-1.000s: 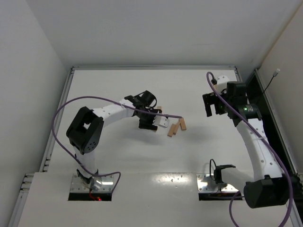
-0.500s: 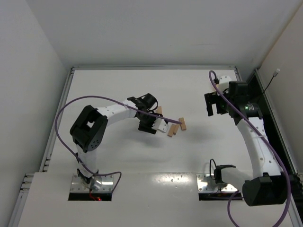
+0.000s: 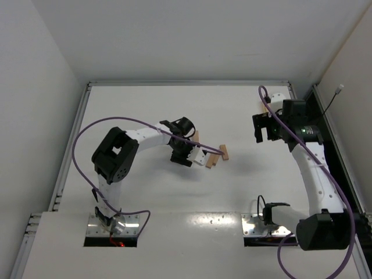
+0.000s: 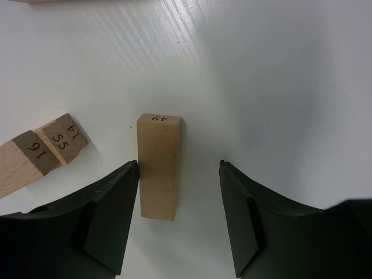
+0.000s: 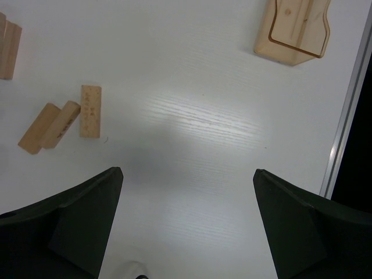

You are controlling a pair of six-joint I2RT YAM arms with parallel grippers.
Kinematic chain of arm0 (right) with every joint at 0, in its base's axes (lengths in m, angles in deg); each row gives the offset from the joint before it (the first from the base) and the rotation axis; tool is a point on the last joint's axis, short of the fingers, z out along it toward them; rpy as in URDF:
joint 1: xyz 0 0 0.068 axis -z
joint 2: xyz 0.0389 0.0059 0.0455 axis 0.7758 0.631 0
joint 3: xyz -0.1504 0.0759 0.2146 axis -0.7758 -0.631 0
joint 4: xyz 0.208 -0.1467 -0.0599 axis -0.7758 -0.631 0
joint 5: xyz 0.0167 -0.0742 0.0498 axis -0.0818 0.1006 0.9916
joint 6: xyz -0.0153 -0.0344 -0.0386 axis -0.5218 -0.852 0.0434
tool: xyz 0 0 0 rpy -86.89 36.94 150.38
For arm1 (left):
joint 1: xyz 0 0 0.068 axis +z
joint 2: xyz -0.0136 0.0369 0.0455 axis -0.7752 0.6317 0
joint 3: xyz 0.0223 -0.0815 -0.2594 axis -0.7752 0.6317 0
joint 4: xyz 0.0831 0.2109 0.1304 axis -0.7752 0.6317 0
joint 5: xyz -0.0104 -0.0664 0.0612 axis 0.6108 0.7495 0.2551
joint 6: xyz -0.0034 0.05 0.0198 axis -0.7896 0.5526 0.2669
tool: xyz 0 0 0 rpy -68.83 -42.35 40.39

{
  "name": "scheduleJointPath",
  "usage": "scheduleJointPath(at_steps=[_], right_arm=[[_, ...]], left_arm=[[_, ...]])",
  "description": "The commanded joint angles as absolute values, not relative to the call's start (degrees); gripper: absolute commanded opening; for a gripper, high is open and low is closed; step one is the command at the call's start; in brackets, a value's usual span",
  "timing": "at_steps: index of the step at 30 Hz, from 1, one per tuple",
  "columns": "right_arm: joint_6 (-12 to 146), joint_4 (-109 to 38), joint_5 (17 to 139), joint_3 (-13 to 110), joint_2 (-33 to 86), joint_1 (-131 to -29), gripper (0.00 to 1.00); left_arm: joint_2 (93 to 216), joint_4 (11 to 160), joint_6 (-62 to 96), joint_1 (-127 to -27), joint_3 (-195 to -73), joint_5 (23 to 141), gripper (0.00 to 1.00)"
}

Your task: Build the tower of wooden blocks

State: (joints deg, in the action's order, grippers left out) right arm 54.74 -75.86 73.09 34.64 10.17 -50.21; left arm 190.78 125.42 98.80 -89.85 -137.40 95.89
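- Top view: the loose blocks (image 3: pixel 224 153) lie flat in a small scatter on the white table (image 3: pixel 145 104). Three others are already stacked in a small tower. The left gripper (image 3: pixel 203 158) is down at the scatter's left edge. The right gripper (image 3: pixel 263 135) hangs well apart from the scatter, to its right.
- Left wrist view: the fingers are open and straddle the block marked 49 (image 4: pixel 158 165), one of the loose blocks, which lies flat and lengthwise between them. One finger (image 4: pixel 110 215) touches or sits just beside its long side, and the other stands apart from it, so the block is not clamped. Just beside it, more numbered blocks (image 4: pixel 40 154) stand stacked on one another.
- Right wrist view: the fingers are spread wide with only bare table between them. The loose blocks show as one single piece and two touching side by side, with more blocks cut off at the top-left edge. A tan tray (image 5: pixel 293 29) sits well apart from them.
- Progress, as I judge it: under way, with three blocks stacked. A further pick is being lined up, and part of the stacking is done.
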Motion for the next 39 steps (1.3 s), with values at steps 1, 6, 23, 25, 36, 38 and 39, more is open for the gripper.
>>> scheduleJointPath(at_steps=[1, 6, 23, 25, 36, 38, 39], right_arm=[[55.5, -74.9, 74.2, 37.5, 10.8, -49.8, 0.93], [56.0, -75.5, 74.8, 37.5, 11.4, -49.8, 0.93], [56.0, -76.0, 75.8, 39.1, 12.5, -49.8, 0.91], [56.0, -76.0, 76.3, 39.1, 12.5, -49.8, 0.9], [64.2, -71.5, 76.2, 34.7, 11.4, -50.4, 1.0], [69.2, -70.6, 74.5, 33.2, 12.0, -50.4, 1.0], [71.2, -69.7, 73.5, 32.7, 12.0, -50.4, 0.98]], left_arm=[[191.9, 124.9, 101.0, -90.5, -139.5, 98.9, 0.54], [194.0, 124.9, 100.4, -90.5, -141.4, 98.9, 0.54], [194.0, 130.2, 99.2, -90.5, -137.0, 98.9, 0.08], [191.8, 130.2, 97.8, -90.5, -135.1, 98.9, 0.0], [167.4, 113.0, 40.7, -85.9, -126.4, 83.4, 0.0], [165.0, 111.7, 31.1, -86.5, -127.2, 71.3, 0.0], [165.0, 112.9, 26.5, -86.5, -130.4, 68.9, 0.0]])
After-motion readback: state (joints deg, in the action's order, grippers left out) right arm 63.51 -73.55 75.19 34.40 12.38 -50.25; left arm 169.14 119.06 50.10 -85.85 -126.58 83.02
